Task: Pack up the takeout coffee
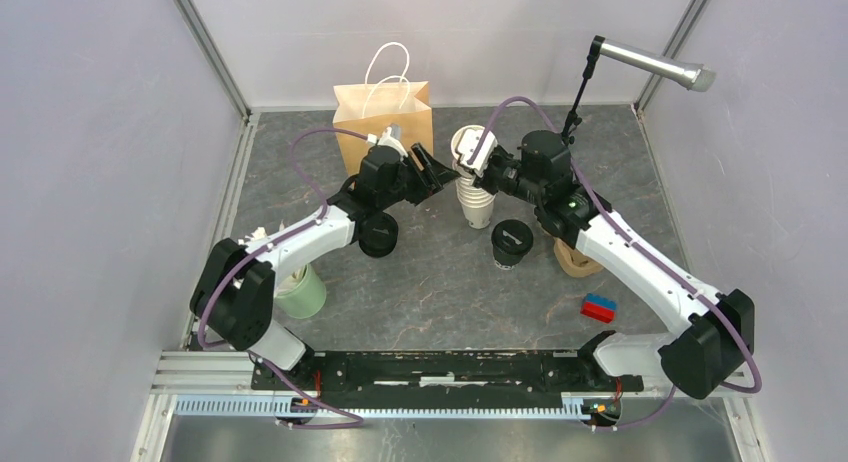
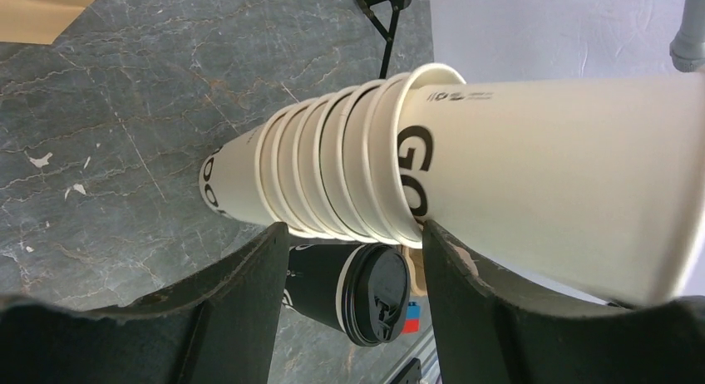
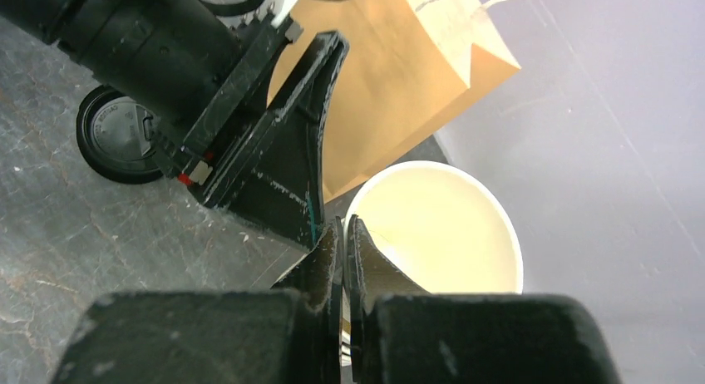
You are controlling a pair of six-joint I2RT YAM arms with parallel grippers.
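Note:
A lidded takeout coffee cup (image 1: 512, 244), dark-walled with a black lid, stands mid-table. It also shows between my left fingers in the left wrist view (image 2: 357, 292). A second black lid (image 1: 378, 234) sits under my left arm and shows in the right wrist view (image 3: 116, 135). No cream cup with a lid shows. My right gripper (image 1: 468, 160) (image 3: 342, 226) is shut on the rim of the top cup (image 3: 436, 226) of the lidless cream stack (image 1: 477, 197) (image 2: 324, 168). My left gripper (image 1: 435, 170) (image 2: 356, 234) is open and empty, just left of that stack.
A brown paper bag (image 1: 385, 112) stands at the back behind the left gripper. A pale green cup (image 1: 300, 292) sits by the left arm's base. A brown object (image 1: 578, 260) and a red-and-blue brick (image 1: 598, 306) lie under the right arm. A microphone (image 1: 655, 64) hangs at the back right.

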